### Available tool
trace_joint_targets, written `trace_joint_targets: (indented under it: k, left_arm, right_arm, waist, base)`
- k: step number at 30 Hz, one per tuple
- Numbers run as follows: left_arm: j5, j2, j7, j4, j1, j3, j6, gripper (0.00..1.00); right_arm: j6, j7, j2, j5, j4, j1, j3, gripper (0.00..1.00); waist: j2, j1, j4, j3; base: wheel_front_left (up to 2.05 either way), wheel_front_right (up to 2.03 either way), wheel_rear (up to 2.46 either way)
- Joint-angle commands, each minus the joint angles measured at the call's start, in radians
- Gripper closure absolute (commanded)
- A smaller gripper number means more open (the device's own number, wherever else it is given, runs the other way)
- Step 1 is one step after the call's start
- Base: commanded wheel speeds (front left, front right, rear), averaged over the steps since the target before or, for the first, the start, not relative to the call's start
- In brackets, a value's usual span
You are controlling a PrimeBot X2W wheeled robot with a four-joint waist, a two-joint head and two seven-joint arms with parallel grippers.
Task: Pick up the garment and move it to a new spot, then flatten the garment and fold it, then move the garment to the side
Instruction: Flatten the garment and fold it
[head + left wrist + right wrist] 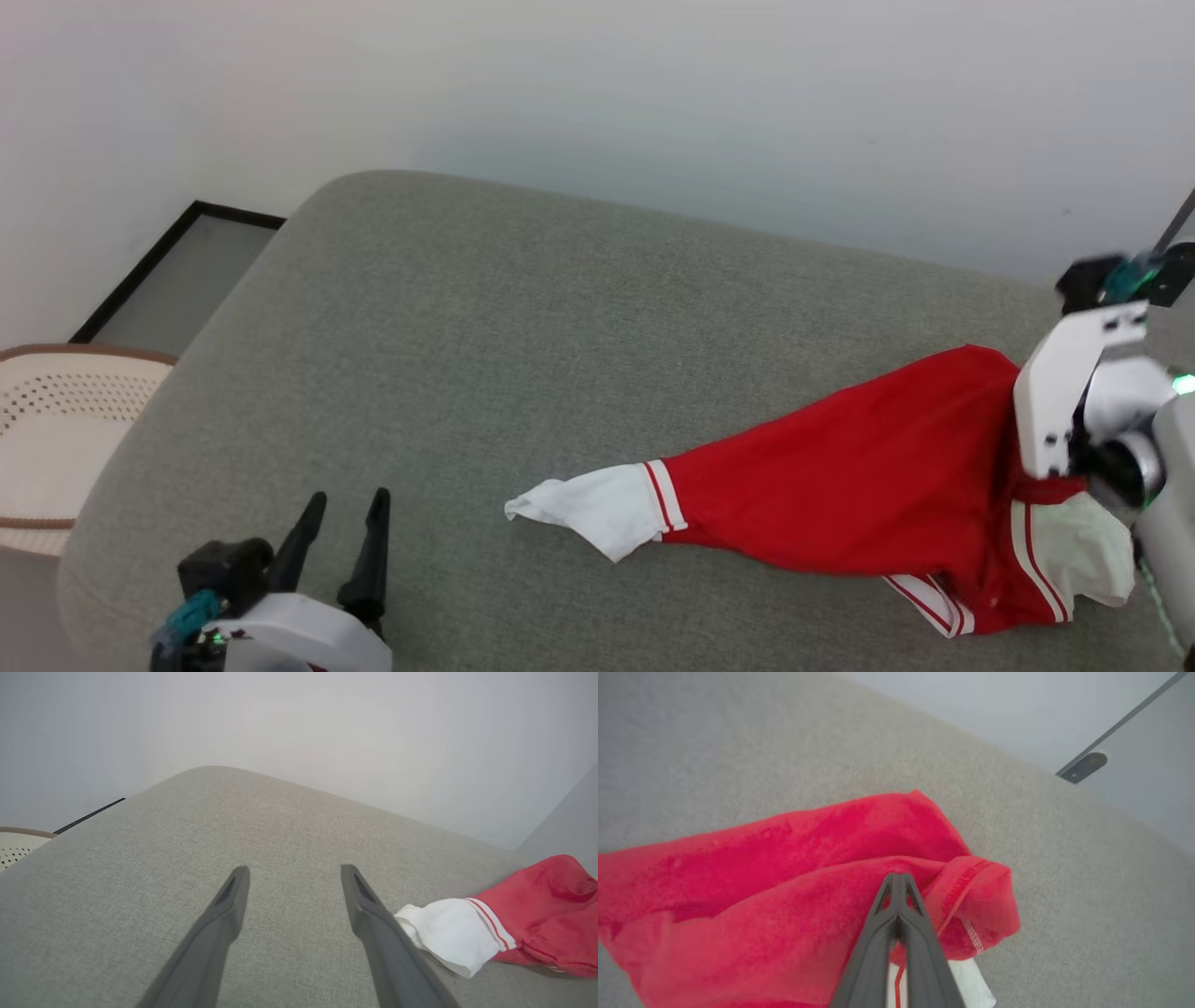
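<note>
The garment (868, 467), a red jersey with white sleeves and red-and-white stripe trim, lies bunched and drawn out long on the right of the grey upholstered surface (467, 355). One white sleeve (597, 509) trails left and another lies at the lower right; the lettering is hidden. In the right wrist view my right gripper (899, 879) is shut, its tips pinching a fold of the red garment (784, 868) near a hem. In the head view its white wrist (1064, 401) covers the fingers. My left gripper (348, 499) is open over bare fabric, left of the sleeve (448, 933), holding nothing.
A cream perforated basket (47, 439) with a brown rim stands off the surface's left edge, beside the black baseboard where the wall meets the grey floor. A pale wall runs behind. Bare grey fabric spans the left and middle. A dark metal bar (1087, 763) crosses the right wrist view's upper right.
</note>
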Motion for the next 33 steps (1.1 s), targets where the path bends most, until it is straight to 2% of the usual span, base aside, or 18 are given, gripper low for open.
trace_joint_targets:
  k: [1,9,16,18,25,31,33]
  left_arm:
    - [-0.003,-0.001,0.0,0.0,-0.008,0.0,-0.002,0.0]
    - [-0.001,-0.015,0.0,0.0,-0.037,-0.064,-0.002,0.0]
    - [-0.011,-0.034,0.0,-0.001,-0.076,-0.128,-0.002,0.0]
    - [-0.017,-0.039,0.0,0.002,-0.087,-0.136,-0.002,0.0]
    - [-0.027,-0.079,0.0,0.007,-0.137,-0.197,-0.002,0.0]
    - [-0.036,-0.106,0.0,0.008,-0.161,-0.223,-0.001,0.0]
    - [-0.037,-0.112,0.0,0.007,-0.169,-0.224,-0.001,0.0]
  right_arm:
    - [-0.001,-0.008,-0.004,-0.002,-0.002,-0.008,-0.002,1.0]
    - [-0.001,-0.139,-0.014,-0.065,0.043,-0.099,-0.008,1.0]
    - [-0.001,-0.274,-0.015,-0.128,0.165,-0.206,-0.035,1.0]
    - [-0.001,-0.302,-0.001,-0.151,0.198,-0.245,-0.012,1.0]
    - [-0.001,-0.429,-0.021,-0.223,0.33,-0.378,-0.012,1.0]
    - [-0.001,-0.494,0.006,-0.279,0.439,-0.446,-0.007,1.0]
    - [-0.001,-0.483,0.019,-0.289,0.481,-0.467,-0.014,1.0]
  waist:
    - [0.0,0.0,0.004,0.001]
    - [0.0,0.0,0.068,0.019]
    - [0.0,0.0,0.143,0.057]
    - [0.0,0.0,0.153,0.073]
    - [0.0,0.0,0.226,0.137]
    - [0.0,0.0,0.254,0.187]
    - [0.0,0.0,0.259,0.199]
  base:
    - [0.0,0.0,0.0]
    - [0.0,0.0,0.0]
    - [0.0,0.0,0.0]
    - [0.0,0.0,0.0]
    - [0.0,0.0,0.0]
    - [0.0,0.0,0.0]
    - [0.0,0.0,0.0]
